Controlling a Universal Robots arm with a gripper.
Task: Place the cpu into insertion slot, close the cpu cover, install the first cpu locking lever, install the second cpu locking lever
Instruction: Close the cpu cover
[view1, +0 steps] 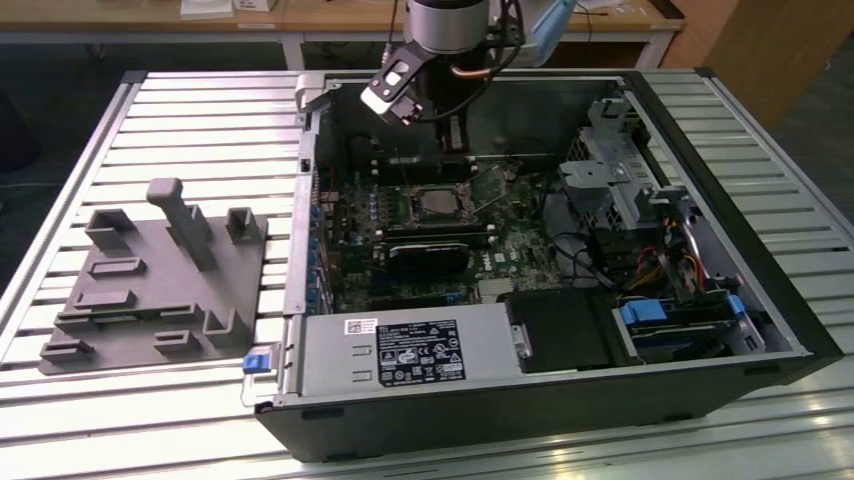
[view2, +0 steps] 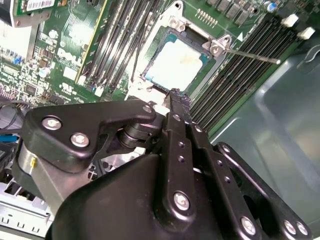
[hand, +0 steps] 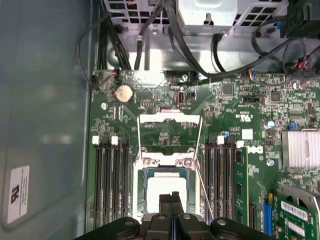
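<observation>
The cpu (hand: 162, 187) lies flat in the insertion slot (hand: 138, 172) on the green motherboard, its pale metal top facing up; it also shows in the second wrist view (view2: 175, 62). The cpu cover (hand: 170, 118) stands swung open behind the slot, with the board visible through its cut-out. A thin locking lever (view2: 250, 54) sticks out unlatched beside the slot; the first wrist view shows it as a lever (hand: 204, 192) along the slot's side. My gripper (hand: 171, 198) hovers over the cpu's near edge, fingers pressed together and holding nothing. In the exterior view the gripper (view1: 455, 128) hangs above the slot (view1: 434, 205).
The open computer case (view1: 747, 250) lies on a slatted metal table (view1: 174, 110). Memory slots (hand: 110, 185) flank the socket, and cables (hand: 200, 45) and a drive cage crowd the case's right side. A grey fixture plate (view1: 147, 290) sits on the exterior view's left.
</observation>
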